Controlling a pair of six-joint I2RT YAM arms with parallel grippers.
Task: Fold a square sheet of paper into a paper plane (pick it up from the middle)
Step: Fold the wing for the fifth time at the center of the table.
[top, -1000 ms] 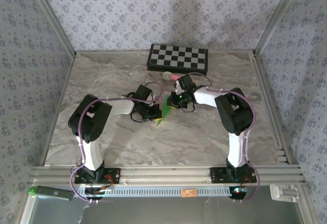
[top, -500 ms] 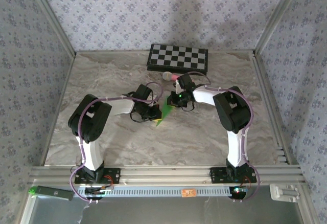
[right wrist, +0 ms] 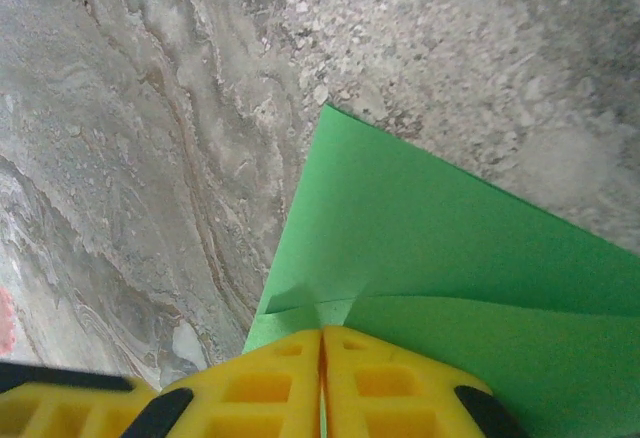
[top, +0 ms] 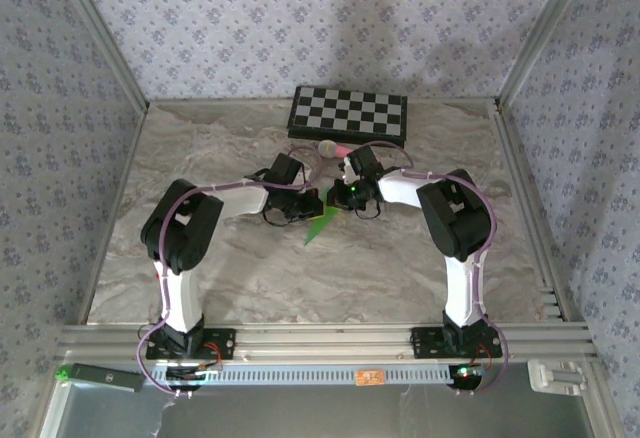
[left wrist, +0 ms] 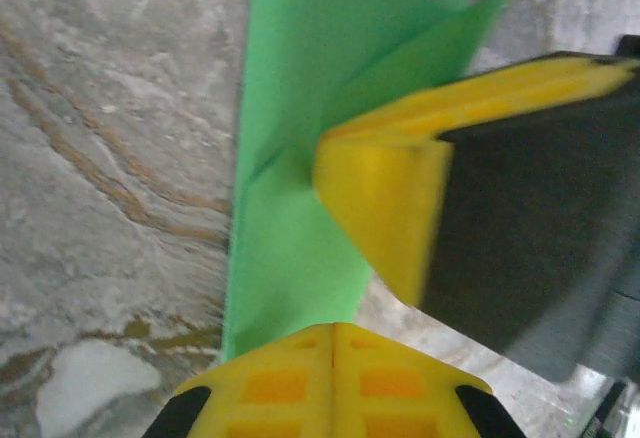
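The green paper (top: 320,226) lies mid-table, folded to a slim point that aims toward the near edge. My right gripper (top: 337,198) is slightly open at its far end; in the right wrist view the folded layers (right wrist: 450,248) run into the nearly closed yellow fingertips (right wrist: 322,338). My left gripper (top: 306,204) is shut, and its tips (left wrist: 333,330) sit against the paper (left wrist: 290,228) with no paper showing between them. The right gripper's yellow finger (left wrist: 385,208) meets the sheet from the right in the left wrist view.
A black-and-white checkered board (top: 348,114) stands at the back of the marble table (top: 250,278). A pink-handled microphone (top: 334,147) lies just behind the grippers. Aluminium rails and patterned walls close in the sides.
My left gripper has slid up and away from the near edge along the paper, uncovering its pointed near end. The right gripper has stayed put on the paper.
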